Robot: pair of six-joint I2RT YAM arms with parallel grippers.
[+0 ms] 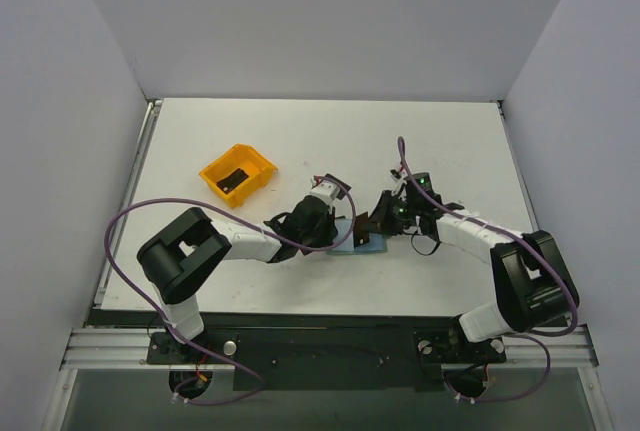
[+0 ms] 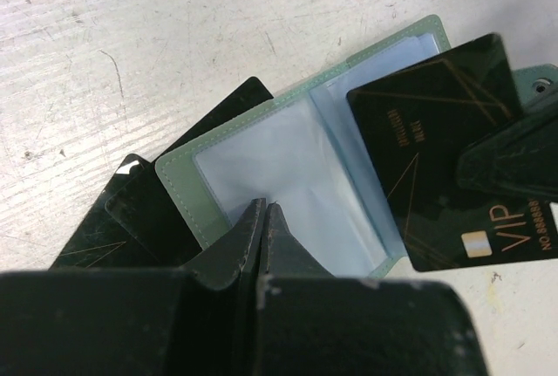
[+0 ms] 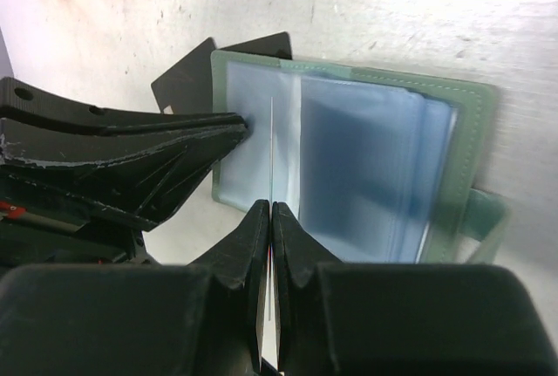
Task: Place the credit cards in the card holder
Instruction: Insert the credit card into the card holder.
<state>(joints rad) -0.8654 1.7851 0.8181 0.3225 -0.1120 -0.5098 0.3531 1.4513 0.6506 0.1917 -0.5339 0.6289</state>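
Pinching one credit card (image 2: 423, 123) above the open card holder (image 3: 475, 132) are the right jaws; left jaws, closed, press it.

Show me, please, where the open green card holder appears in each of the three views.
Top external: card holder, a pale-blue patch just below picture centre.
Left wrist: card holder at centre, lying open.
Right wrist: card holder centre-right, lying open.
Shared landmark: black cards poking from under its edge, in both wrist views.
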